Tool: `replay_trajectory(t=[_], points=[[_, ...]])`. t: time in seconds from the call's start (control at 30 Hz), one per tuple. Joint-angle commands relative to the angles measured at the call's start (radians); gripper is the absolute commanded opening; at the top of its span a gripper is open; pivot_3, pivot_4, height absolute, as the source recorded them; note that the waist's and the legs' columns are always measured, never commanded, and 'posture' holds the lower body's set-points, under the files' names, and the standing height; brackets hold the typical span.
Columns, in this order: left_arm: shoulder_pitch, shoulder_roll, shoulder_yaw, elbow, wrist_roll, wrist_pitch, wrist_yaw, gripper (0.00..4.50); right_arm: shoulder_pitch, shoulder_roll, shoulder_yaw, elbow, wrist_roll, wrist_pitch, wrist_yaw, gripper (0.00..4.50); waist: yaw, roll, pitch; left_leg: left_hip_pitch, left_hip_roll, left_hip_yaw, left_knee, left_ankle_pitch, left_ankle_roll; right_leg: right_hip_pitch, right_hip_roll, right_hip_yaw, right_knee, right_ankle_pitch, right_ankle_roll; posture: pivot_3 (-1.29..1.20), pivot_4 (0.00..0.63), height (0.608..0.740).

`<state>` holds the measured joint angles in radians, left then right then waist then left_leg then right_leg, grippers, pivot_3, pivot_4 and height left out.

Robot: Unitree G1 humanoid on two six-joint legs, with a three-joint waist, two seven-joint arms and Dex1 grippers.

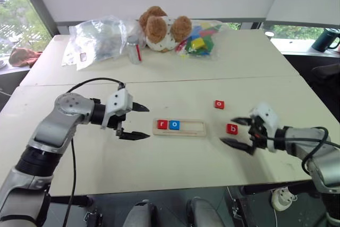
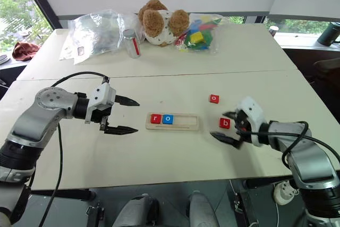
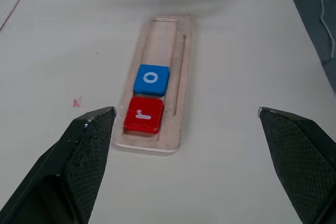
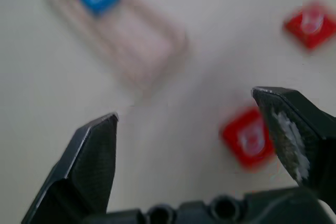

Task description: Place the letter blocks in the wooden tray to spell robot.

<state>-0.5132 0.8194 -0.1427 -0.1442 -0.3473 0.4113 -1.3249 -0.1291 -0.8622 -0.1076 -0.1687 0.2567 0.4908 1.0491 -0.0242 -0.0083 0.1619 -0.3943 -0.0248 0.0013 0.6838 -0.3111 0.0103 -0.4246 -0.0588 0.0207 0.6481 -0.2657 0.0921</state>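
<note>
**Two letters in, three slots still empty**

The wooden tray lies on the worktop between the two arms. Its slot holds a red "r" block at the end nearest the left arm and a blue "o" block touching it on the next place. The rest of the slot is bare, so I judge the word to be started and well short of finished: "ro" is spelled, and "b", "o" and "t" remain.

Two loose blocks lie on the worktop beyond the tray's empty end, towards the right arm. A red "b" block sits just beside the right gripper, near the tray. A red "o" block lies a little farther back, apart from both. A "t" block is not something I can pick out here.

Neither arm holds anything. The left gripper hovers just beside the tray's filled end with its jaws wide apart and empty. The right gripper's jaws are also spread apart, with the "b" block lying between and just ahead of them, resting on the worktop and not gripped.

By my reading, the "b" is the next piece due, and it goes into the third place, against the blue "o".
</note>
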Motion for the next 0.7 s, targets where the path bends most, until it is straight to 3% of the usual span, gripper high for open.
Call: replay_trajectory(t=[0.03, 0.27, 0.5, 0.6, 0.7], points=[[0.025, 0.028, 0.038, -0.081, -0.048, 0.053, 0.006, 4.50, -0.088, -0.020, 0.011, 0.156, -0.008, -0.186, 0.088, 4.44, 0.001, -0.001, 0.001, 0.003, 0.001, 0.000, 0.000, 0.000, 0.000, 0.003, 0.000, 0.000, 0.001, 0.000, 0.000, 0.00, 0.150, 0.740], [0.064, 0.058, 0.073, -0.122, -0.069, 0.103, 0.047, 4.50, -0.216, -0.019, 0.099, 0.420, -0.063, -0.356, 0.203, 4.44, 0.013, -0.001, 0.001, 0.004, 0.004, -0.003, 0.000, 0.000, -0.001, 0.004, 0.002, -0.001, 0.003, 0.000, 0.000, 0.00, 0.150, 0.740], [0.079, 0.077, 0.096, -0.118, -0.075, 0.108, 0.066, 4.50, -0.287, -0.007, 0.147, 0.554, -0.095, -0.441, 0.252, 4.44, 0.012, -0.001, 0.001, 0.003, 0.002, -0.003, 0.000, 0.001, -0.002, 0.003, -0.002, -0.001, 0.001, 0.000, 0.000, 0.00, 0.150, 0.740], [0.084, 0.079, 0.092, -0.110, -0.070, 0.102, 0.071, 4.50, -0.316, 0.007, 0.162, 0.615, -0.106, -0.474, 0.265, 3.61, 0.011, -0.001, 0.001, 0.003, 0.002, -0.003, 0.000, 0.001, -0.002, 0.003, -0.002, -0.001, 0.002, 0.000, 0.000, 0.00, 0.150, 0.740], [0.091, 0.083, 0.087, -0.101, -0.059, 0.091, 0.074, 4.50, -0.338, 0.019, 0.170, 0.648, -0.110, -0.497, 0.275, 2.17, 0.011, -0.001, 0.001, 0.003, 0.002, -0.003, 0.000, 0.001, -0.002, 0.003, -0.002, -0.001, 0.002, 0.000, 0.000, 0.00, 0.150, 0.740]])
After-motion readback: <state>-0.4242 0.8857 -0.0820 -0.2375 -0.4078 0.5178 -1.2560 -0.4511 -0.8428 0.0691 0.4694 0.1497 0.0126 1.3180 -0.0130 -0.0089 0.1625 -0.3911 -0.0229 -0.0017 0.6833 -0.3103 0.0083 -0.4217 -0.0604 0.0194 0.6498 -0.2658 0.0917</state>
